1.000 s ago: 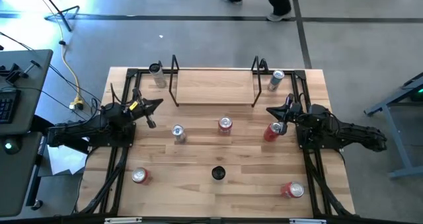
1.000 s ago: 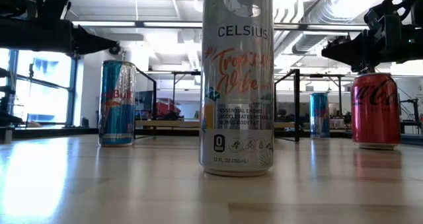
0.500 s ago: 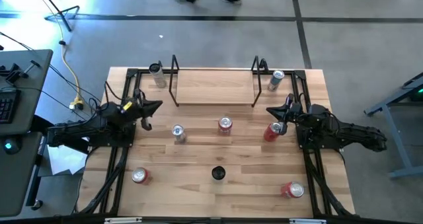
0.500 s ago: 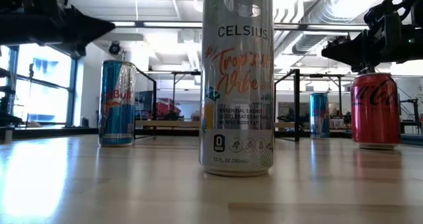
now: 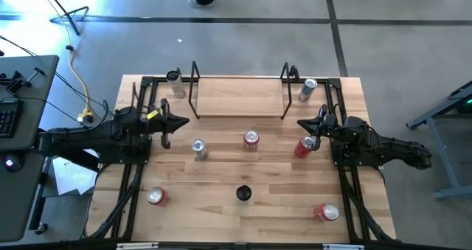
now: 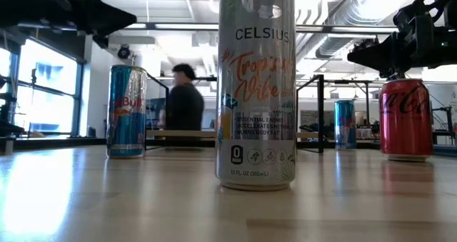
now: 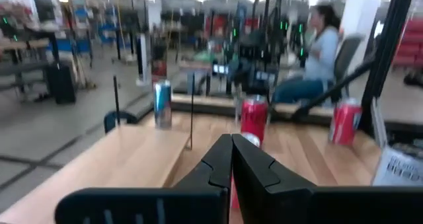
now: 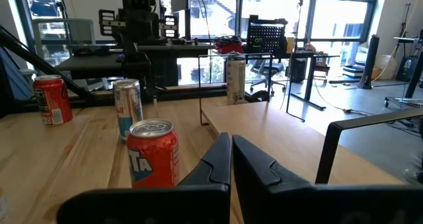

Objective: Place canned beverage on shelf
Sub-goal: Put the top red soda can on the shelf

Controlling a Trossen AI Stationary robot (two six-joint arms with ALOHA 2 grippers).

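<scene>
High view: eight cans [image 5: 251,139], one shelf [image 5: 240,95]

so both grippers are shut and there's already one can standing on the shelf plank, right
Not quite. Both the left gripper and the right gripper are shut, but the shelf has no can on its plank. The high view shows the silver can and the blue can standing just outside its end frames.
</scene>
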